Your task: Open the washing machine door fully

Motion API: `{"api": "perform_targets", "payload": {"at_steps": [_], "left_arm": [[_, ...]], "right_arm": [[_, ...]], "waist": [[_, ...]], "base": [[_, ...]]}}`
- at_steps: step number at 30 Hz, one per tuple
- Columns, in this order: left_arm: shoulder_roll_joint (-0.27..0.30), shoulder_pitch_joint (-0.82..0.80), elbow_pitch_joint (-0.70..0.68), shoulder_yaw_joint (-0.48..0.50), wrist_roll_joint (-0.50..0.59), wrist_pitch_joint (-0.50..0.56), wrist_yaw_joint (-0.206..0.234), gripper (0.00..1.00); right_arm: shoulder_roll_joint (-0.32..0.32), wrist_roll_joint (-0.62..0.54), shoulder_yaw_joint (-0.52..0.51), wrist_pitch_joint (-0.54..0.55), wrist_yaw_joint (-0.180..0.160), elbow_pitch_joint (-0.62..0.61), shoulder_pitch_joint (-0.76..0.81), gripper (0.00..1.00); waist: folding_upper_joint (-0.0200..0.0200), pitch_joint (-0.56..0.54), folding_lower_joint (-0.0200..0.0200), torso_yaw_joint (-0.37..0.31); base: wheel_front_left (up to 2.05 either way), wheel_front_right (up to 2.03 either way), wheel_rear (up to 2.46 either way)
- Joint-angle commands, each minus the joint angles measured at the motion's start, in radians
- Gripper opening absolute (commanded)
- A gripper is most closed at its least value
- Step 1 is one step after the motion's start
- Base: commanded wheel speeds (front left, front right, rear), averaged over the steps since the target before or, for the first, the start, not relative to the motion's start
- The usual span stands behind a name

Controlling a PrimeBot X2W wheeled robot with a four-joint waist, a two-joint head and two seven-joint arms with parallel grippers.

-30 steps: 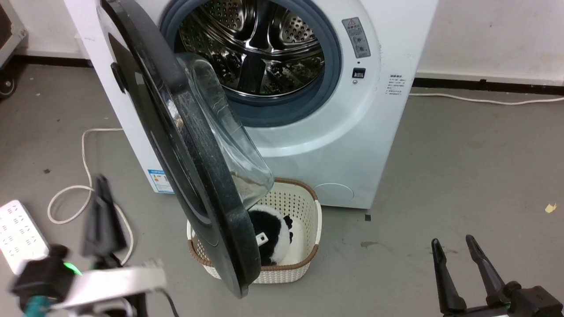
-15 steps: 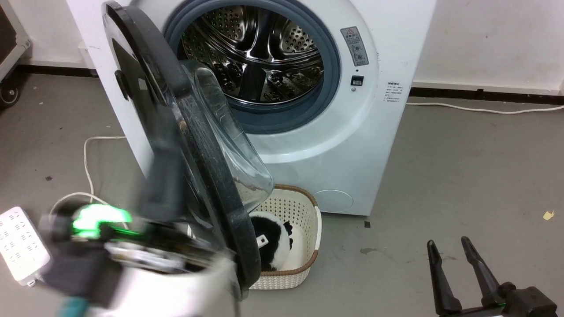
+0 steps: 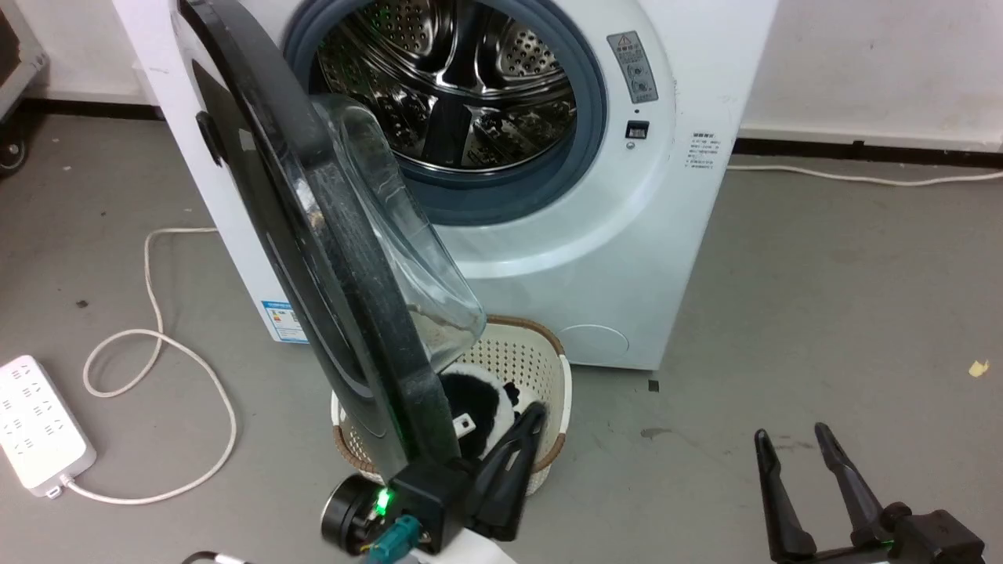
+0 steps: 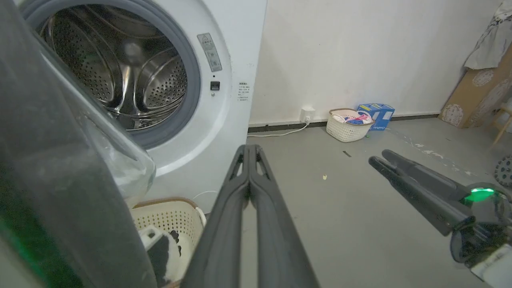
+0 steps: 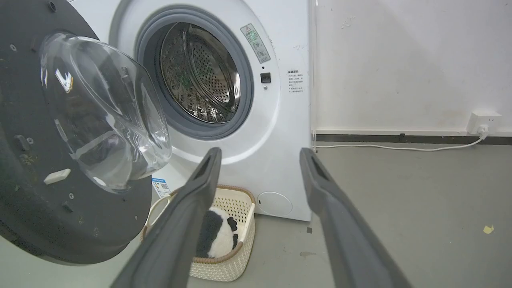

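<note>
**Black Door Swung Out from Machine Front**

Glossy black, the washing machine door (image 3: 345,258) stands swung out from the white washing machine (image 3: 627,258), attached at the machine's left side and seen almost edge-on from the head view; its clear glass bowl (image 3: 407,258) bulges toward the steel drum (image 3: 454,78), whose grey-ringed mouth is uncovered. In the head view the door's lower rim overlaps a cream perforated basket (image 3: 548,352) on the grey floor; the basket holds a black-and-white plush toy (image 3: 478,407).

Left gripper (image 3: 535,413): fingers pressed together, gripping nothing; positioned just beside the door's lower rim, on the bowl side; contact with the rim cannot be confirmed.

Right gripper (image 3: 790,432): fingers spread wide, empty; low at the right, well apart from the door, over bare floor.

A white power strip (image 3: 39,423) and a looped pale cable (image 3: 157,345) lie on the floor at the machine's left.
</note>
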Motion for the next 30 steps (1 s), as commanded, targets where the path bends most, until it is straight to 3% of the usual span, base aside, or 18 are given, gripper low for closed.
{"api": "perform_targets", "payload": {"at_steps": [1,6,13,21,30], "left_arm": [[0.003,0.007,0.036,0.007,-0.016,-0.003,0.012,0.0],[0.003,-0.021,0.143,0.062,-0.035,-0.025,0.056,0.0],[0.029,-0.041,0.218,0.119,-0.058,-0.055,0.068,0.0],[0.076,0.007,0.211,0.158,-0.085,-0.048,0.072,0.0],[0.166,0.034,0.169,0.291,-0.122,-0.02,0.119,0.0]], "right_arm": [[0.004,0.001,0.002,-0.005,0.001,0.003,-0.012,1.0],[0.004,0.009,0.004,-0.005,0.001,0.003,-0.02,1.0],[0.004,0.013,0.004,-0.005,0.001,0.01,-0.017,1.0],[0.004,0.022,0.008,-0.005,0.001,0.02,0.01,1.0],[0.004,0.015,0.025,-0.005,0.001,0.026,0.007,1.0]], "waist": [[0.0,0.007,0.0,-0.005],[0.0,0.025,0.0,-0.004],[0.0,0.026,0.0,0.033],[0.0,-0.007,0.0,0.163],[0.0,-0.008,0.0,0.306]], "base": [[0.0,0.0,0.0],[0.0,0.0,0.0],[0.0,0.0,0.0],[0.0,0.0,0.0],[0.0,0.0,0.0]]}}
